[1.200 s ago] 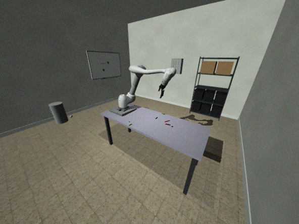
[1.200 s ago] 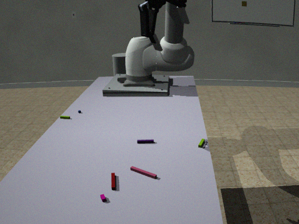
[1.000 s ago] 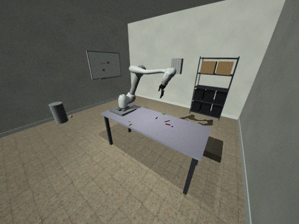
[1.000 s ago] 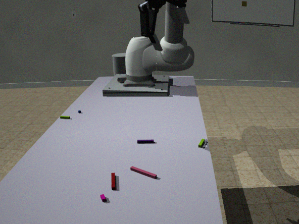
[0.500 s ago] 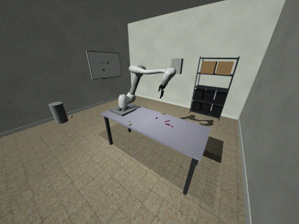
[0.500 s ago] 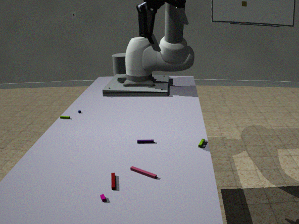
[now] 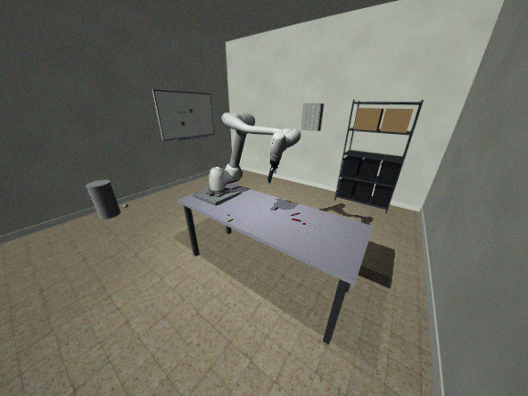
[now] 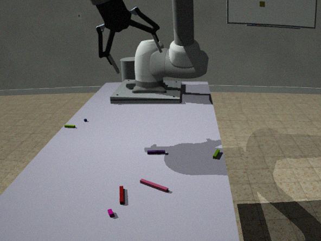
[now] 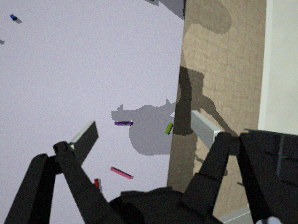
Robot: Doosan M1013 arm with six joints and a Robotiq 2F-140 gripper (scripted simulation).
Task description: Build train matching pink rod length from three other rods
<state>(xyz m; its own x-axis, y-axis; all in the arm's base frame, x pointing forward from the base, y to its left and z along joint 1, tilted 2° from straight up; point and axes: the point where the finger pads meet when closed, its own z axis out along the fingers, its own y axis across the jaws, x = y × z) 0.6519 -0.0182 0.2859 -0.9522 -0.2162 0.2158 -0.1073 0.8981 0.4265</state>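
Pincer (image 7: 269, 179) (image 8: 139, 62) (image 9: 144, 124) seen held high above the tabletop (image 7: 263, 225) (image 8: 176, 122) (image 9: 75, 75), slanted in the exterior view. Fingers spread wide; nothing gripped.

Seven rods noted, all lying flat and well separated from one another, except where stated. Pink rod (image 7: 295, 214) (image 8: 154, 185) (image 9: 122, 173), the one to be matched, is found toward the near part of the tabletop in the exterior view, laid aslant, its right end turned nearer the camera. To its left is the red rod (image 7: 296, 219) (image 8: 121, 195) (image 9: 96, 183), pointed roughly toward the camera; in the wrist view it is partly covered by the pincer. Just beyond the red rod's near end, a gap left between, lies the magenta rod (image 7: 304, 224) (image 8: 110, 213).

Farther back, the purple rod (image 7: 276, 208) (image 8: 156, 152) (image 9: 123, 123) is set crosswise, at the edge of a broad shadow. A lime rod (image 7: 287, 201) (image 8: 216, 153) (image 9: 169, 128) is located close to the right-hand edge in the exterior view, angled. A second lime rod (image 7: 230, 220) (image 8: 70, 126) is placed close to the opposite edge, crosswise, with the tiny blue rod (image 7: 228, 215) (image 8: 85, 120) (image 9: 13, 17) near it, slightly nearer the arm's base plate (image 7: 202, 199) (image 8: 116, 99). No two rods are joined end to end.
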